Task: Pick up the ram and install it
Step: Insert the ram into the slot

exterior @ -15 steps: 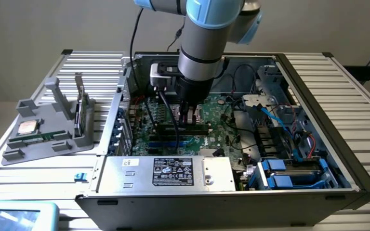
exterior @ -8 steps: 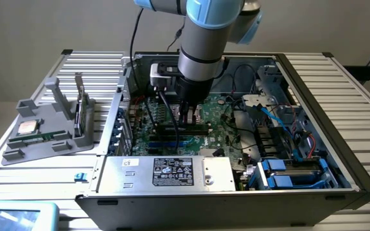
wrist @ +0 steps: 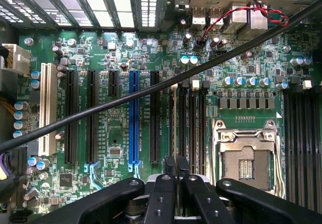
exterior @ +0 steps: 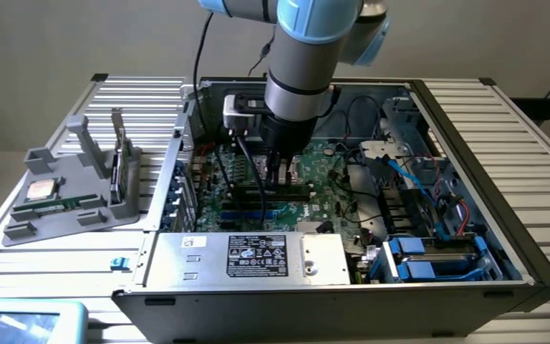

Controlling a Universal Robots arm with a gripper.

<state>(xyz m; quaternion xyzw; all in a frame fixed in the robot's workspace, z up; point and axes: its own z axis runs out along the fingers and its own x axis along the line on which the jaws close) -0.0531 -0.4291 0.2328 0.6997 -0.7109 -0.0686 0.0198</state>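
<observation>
Hovering low over the motherboard point(exterior: 328, 161) in the open computer case point(exterior: 466, 136), the gripper point(exterior: 277, 179) at frame center is closed on the ram point(wrist: 175, 164), a thin stick held on edge, long axis in line with the four black slots point(wrist: 187, 121) beside the empty processor socket point(wrist: 247, 156). One blue slot point(wrist: 133, 118) mid-frame in the wrist view. The exterior view shows a gray holder point(exterior: 69, 188) on the tabletop point(exterior: 46, 251) at left, one silver chip point(exterior: 41, 189) in it.

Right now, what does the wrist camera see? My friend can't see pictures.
A black pincer, closed, hangs over a green motherboard near four long black memory slots. A long blue slot sits beside them, and a black cable crosses the view.
</observation>
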